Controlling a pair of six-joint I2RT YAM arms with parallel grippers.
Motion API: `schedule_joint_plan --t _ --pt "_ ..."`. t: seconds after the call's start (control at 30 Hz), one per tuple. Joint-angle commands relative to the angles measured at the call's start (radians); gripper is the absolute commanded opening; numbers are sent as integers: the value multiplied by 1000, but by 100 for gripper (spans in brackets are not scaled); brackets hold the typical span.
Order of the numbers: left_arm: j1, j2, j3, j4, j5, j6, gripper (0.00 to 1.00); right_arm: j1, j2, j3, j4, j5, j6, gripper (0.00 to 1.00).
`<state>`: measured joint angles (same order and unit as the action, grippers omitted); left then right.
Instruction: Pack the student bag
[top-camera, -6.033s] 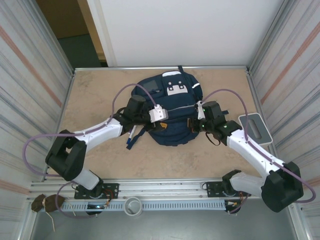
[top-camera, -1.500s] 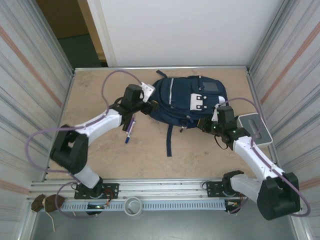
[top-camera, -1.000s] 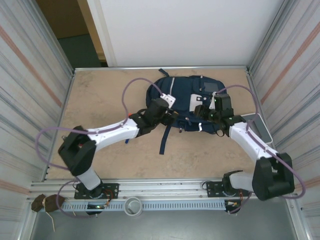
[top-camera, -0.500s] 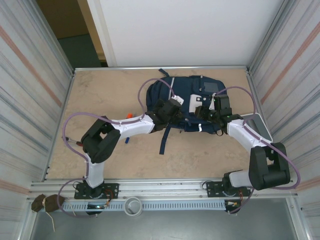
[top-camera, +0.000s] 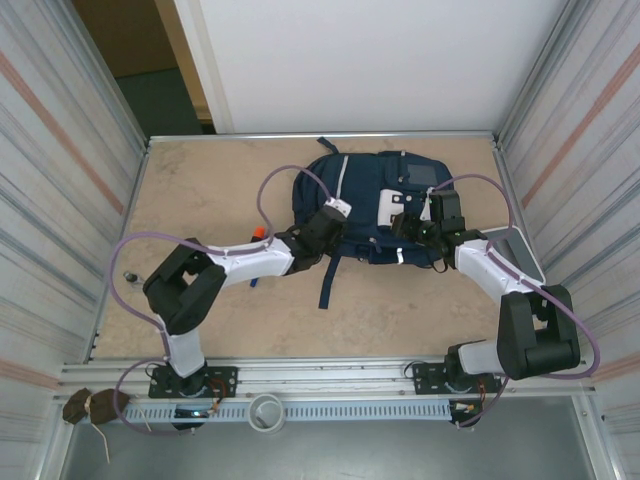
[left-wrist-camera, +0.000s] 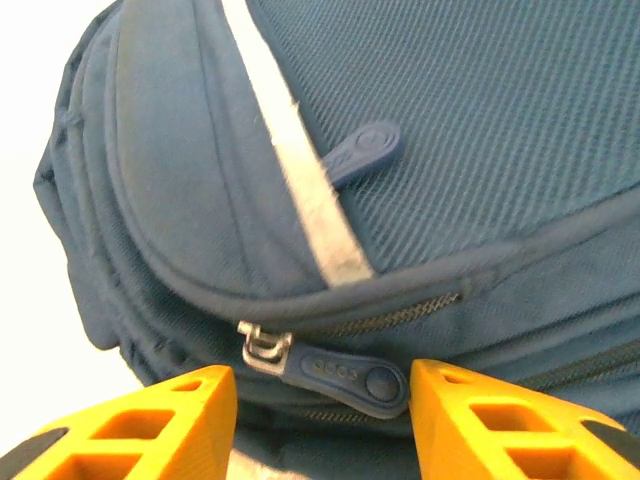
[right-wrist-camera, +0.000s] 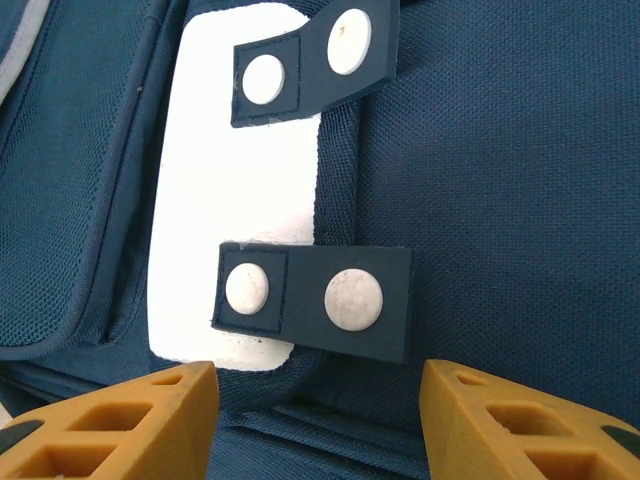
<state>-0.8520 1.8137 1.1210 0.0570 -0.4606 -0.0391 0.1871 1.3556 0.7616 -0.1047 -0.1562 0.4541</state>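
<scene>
The student bag, navy with a white patch and thin light stripes, lies on its side at the back middle of the table. My left gripper is at its near left edge, open. In the left wrist view the orange fingers flank a blue zipper pull without pinching it; a second pull lies higher, beside the light stripe. My right gripper hovers open over the bag's front, its fingers either side of a dark tab with two white studs on the white patch.
A loose dark strap trails from the bag toward the near side. A blue pen and a small orange object lie by my left forearm. A grey tray sits at the right wall. Metal walls close in both sides.
The bag was turned and moved toward the back right. In the last second my left gripper slid along the bag's near left edge; the right gripper stayed over the patch.
</scene>
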Motion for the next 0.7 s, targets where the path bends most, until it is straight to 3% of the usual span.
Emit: schedule_joint_plan --t 0.0,0.23,0.5,0.67 --pt "24 -51 -34 4 3 -42 45 -12 20 -10 -28 22 -29 54" --pt "39 -88 -83 35 104 -59 28 -12 28 -7 -31 18 -30 54" --pt "58 -120 -130 88 246 32 10 -14 25 7 -46 7 -46 54" --pt "120 -194 -212 127 386 61 7 -23 8 11 -63 6 -52 54"
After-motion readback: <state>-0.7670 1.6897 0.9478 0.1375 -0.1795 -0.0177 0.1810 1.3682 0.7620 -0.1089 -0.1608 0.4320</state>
